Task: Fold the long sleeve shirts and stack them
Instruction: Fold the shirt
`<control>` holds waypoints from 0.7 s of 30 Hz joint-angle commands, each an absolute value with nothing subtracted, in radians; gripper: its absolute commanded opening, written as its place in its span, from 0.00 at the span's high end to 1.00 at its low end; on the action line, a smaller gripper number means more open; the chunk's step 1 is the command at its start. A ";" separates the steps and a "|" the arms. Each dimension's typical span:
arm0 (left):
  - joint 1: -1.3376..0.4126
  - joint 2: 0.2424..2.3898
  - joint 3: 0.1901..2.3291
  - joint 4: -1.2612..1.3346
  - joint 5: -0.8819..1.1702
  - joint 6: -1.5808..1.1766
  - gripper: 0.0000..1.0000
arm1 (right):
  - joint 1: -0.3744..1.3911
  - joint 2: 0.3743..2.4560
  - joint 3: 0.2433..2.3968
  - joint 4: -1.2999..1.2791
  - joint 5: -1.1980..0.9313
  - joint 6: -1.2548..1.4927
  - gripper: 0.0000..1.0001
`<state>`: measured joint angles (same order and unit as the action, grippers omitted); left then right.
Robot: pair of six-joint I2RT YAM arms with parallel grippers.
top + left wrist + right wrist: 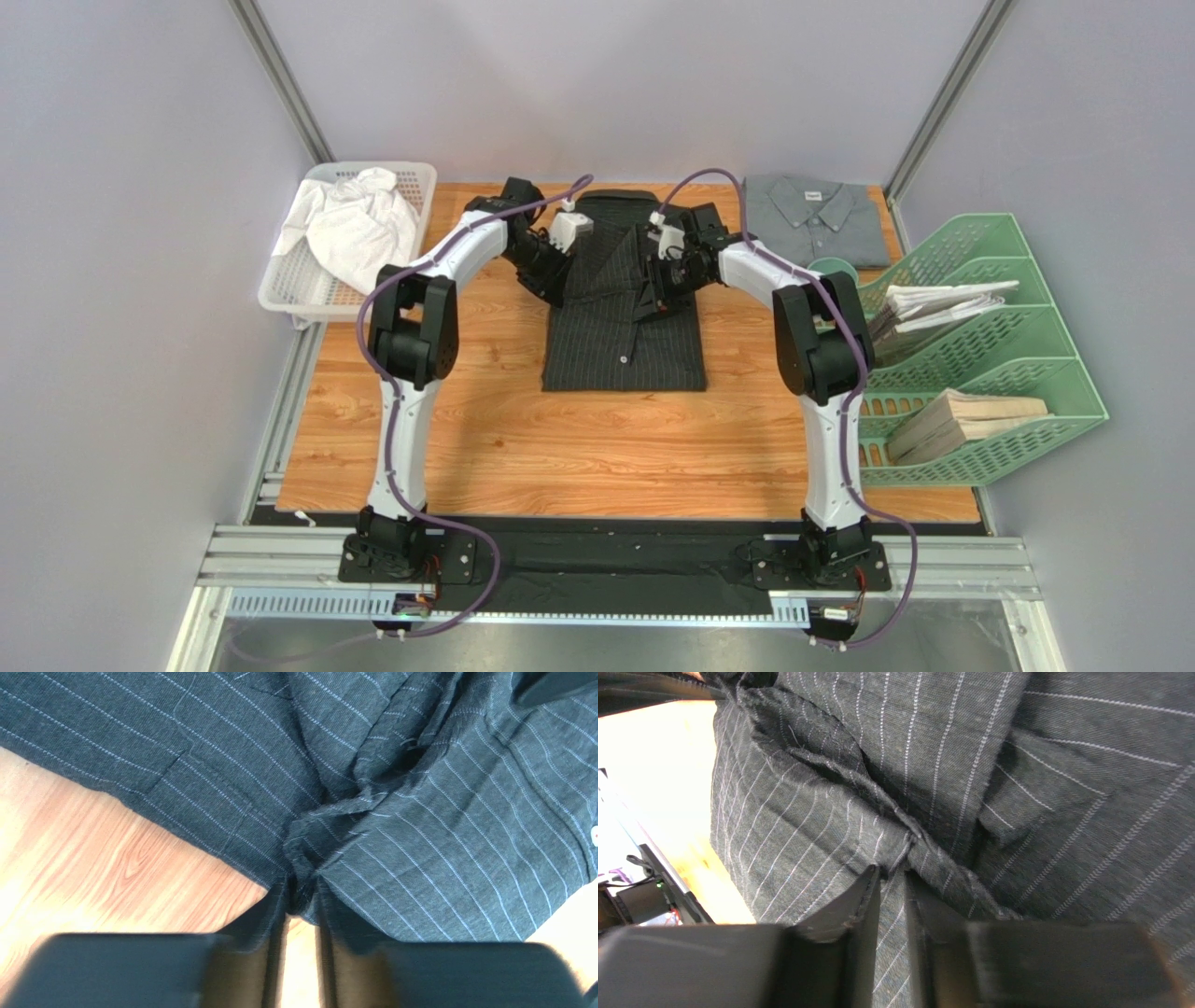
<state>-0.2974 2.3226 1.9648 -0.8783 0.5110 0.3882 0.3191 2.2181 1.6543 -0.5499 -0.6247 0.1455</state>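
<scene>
Clutter sits on both sides of you: a white plastic lattice basket (pixel 298 290) holding a crumpled white cloth (pixel 351 224) at the far left, and a green mesh filing rack (pixel 1013 233) at the right with folded papers (pixel 943 300) and a tan bundle (pixel 971 415) in its slots. Between the rack and your work, a plain grey collared shirt (pixel 818 217) lies folded at the far right corner of the table.

The black pinstriped collared shirt (pixel 624 333) lies mid-table as a folded rectangle, collar end away from you. Both your arms reach over its far half and hide part of it.

Your left gripper (pixel 300 896) has its jaws pinching a bunched fold at the shirt's edge. Your right gripper (pixel 891 875) has its jaws narrowly apart, with a raised ridge of the same cloth meeting the tips; you cannot tell whether it is gripped.

The table (pixel 561 448) is pale wood-grain board, with plain grey walls (pixel 603 84) around it and a metal rail (pixel 631 577) under the arm bases.
</scene>
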 commanded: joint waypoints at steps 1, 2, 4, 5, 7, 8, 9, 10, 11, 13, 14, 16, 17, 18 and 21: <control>-0.282 2.301 2.086 -0.931 0.532 0.388 0.57 | 0.284 2.132 1.744 -0.621 -0.627 0.095 0.67; -0.276 2.283 2.098 -0.928 0.529 0.374 0.51 | 0.276 2.117 1.758 -0.667 -0.647 0.077 0.57; -0.240 2.191 2.086 -0.905 0.590 0.348 0.04 | 0.242 2.051 1.769 -0.698 -0.679 0.058 0.47; -0.227 2.151 2.068 -0.866 0.615 0.304 0.01 | 0.232 2.021 1.764 -0.719 -0.701 0.051 0.37; -0.201 2.015 1.958 -0.821 0.690 0.261 0.01 | 0.203 1.938 1.732 -0.747 -0.748 0.019 0.22; -0.199 1.966 1.904 -0.781 0.719 0.226 0.01 | 0.196 1.910 1.712 -0.768 -0.768 0.012 0.16; -0.199 1.918 1.846 -0.763 0.759 0.203 0.01 | 0.193 1.886 1.685 -0.779 -0.790 0.005 0.11; -0.205 1.829 1.716 -0.741 0.863 0.171 0.01 | 0.195 1.855 1.654 -0.784 -0.810 0.003 0.09; -0.213 1.789 1.642 -0.670 0.909 0.126 0.01 | 0.196 1.803 1.572 -0.775 -0.868 0.014 0.01; -0.253 1.685 1.416 -0.564 1.033 -0.048 0.01 | 0.215 1.760 1.493 -0.762 -0.943 0.055 0.00; -0.273 1.659 1.341 -0.425 1.048 -0.130 0.01 | 0.225 1.731 1.415 -0.750 -0.959 0.061 0.00; -0.337 1.615 1.167 -0.269 1.101 -0.317 0.01 | 0.264 1.712 1.350 -0.730 -0.991 0.080 0.00; -0.357 1.614 1.132 -0.173 1.106 -0.357 0.01 | 0.276 1.707 1.326 -0.710 -1.008 0.095 0.00; -0.374 1.618 1.083 -0.126 1.115 -0.442 0.01 | 0.297 1.703 1.281 -0.695 -1.028 0.110 0.00; -0.414 1.655 1.005 0.071 1.135 -0.569 0.01 | 0.330 1.706 1.197 -0.608 -1.071 0.185 0.00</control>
<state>-0.3870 1.5917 1.1152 -0.2859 1.0332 -0.2611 0.2909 1.6894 1.3010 -0.7017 -0.9607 0.0921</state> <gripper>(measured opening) 0.990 0.998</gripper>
